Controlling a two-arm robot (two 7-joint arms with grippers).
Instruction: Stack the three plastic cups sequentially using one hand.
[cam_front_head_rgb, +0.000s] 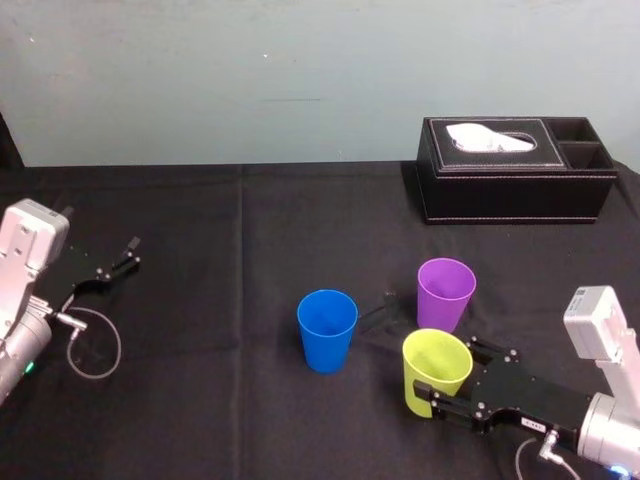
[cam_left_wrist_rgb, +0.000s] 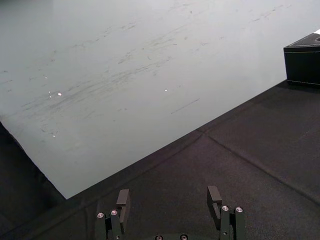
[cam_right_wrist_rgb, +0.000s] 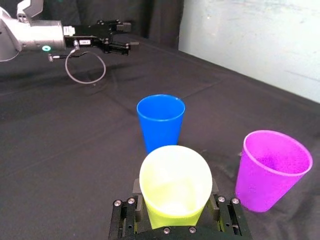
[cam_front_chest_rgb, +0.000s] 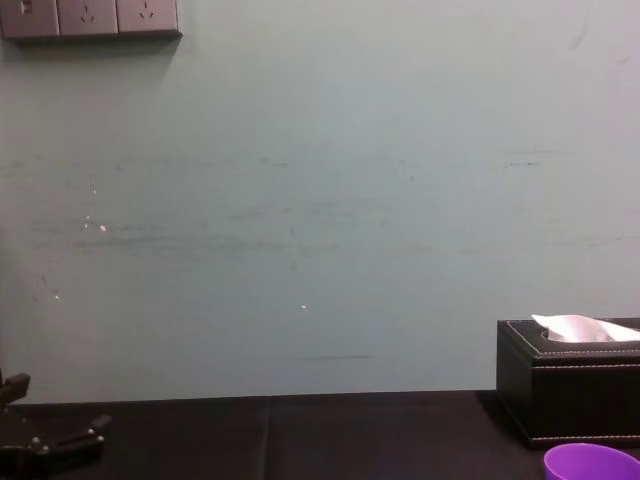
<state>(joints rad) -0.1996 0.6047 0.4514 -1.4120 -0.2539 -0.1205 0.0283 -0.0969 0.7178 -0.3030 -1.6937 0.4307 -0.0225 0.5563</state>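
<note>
The yellow-green cup (cam_front_head_rgb: 436, 368) is clamped by the right end effector (cam_front_head_rgb: 447, 382) at the lower right of the head view, just below the purple cup (cam_front_head_rgb: 445, 292); the blue cup (cam_front_head_rgb: 327, 330) stands near the centre. The left end effector (cam_front_head_rgb: 118, 264) is parked at the left, fingers apart.

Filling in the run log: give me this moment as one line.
right tool: shut on yellow-green cup | blue cup, purple cup: upright, separate, unstacked | left tool: open, parked at left
</note>
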